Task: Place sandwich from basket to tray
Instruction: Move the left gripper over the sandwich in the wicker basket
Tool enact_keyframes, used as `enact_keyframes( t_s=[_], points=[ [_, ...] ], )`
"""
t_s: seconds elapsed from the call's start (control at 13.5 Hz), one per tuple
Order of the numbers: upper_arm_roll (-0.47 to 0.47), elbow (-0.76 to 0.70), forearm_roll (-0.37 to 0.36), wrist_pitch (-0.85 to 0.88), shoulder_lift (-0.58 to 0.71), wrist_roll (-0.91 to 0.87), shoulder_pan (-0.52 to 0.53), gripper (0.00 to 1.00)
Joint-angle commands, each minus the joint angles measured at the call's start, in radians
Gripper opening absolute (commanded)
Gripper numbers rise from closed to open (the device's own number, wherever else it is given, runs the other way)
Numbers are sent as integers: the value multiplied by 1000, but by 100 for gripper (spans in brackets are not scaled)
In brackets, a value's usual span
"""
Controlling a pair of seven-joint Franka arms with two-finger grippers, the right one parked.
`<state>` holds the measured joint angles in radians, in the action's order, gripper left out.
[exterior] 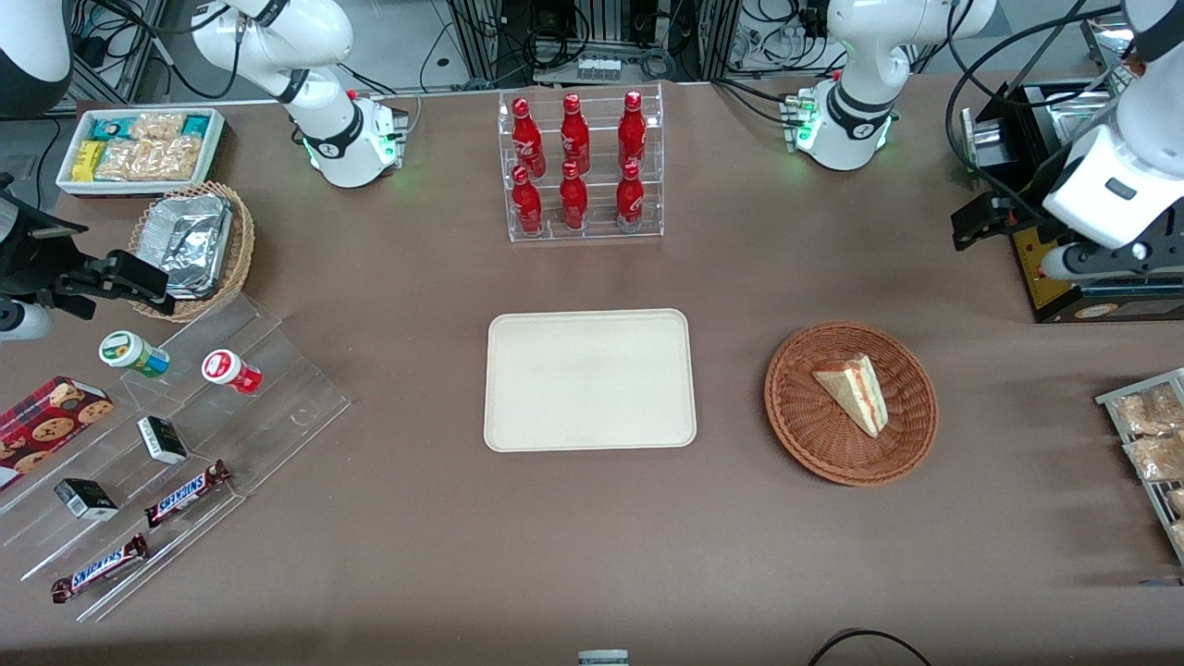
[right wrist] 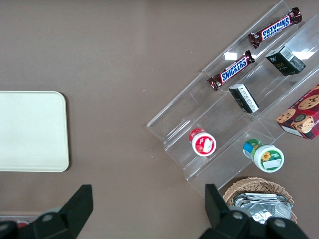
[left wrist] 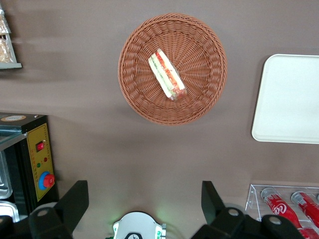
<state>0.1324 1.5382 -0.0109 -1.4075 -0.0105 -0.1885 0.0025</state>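
The gripper point(left wrist: 144, 201) hangs high above the table with its fingers spread wide, holding nothing. Below it, the sandwich point(left wrist: 167, 74) lies in the basket point(left wrist: 134, 89), probably wrapped; the tray point(left wrist: 286, 99) sits beside the basket.

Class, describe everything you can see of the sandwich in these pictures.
The sandwich is a small triangular wedge of pale white bread with red and green filling showing along its cut edge. It looks wrapped in clear film. It lies in the round reddish-brown wicker basket, a little off its middle, touching only the weave. The cream tray beside the basket holds nothing. The gripper hangs open high above the table, apart from the sandwich.
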Motion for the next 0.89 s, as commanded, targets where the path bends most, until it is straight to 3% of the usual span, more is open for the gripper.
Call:
enact_keyframes(
  t_s=[0.0, 0.82],
  points=[
    [-13, 94, -6, -79, 20, -2, -4, 100],
    [-10, 414, -8, -484, 6, -354, -12, 100]
  ],
)
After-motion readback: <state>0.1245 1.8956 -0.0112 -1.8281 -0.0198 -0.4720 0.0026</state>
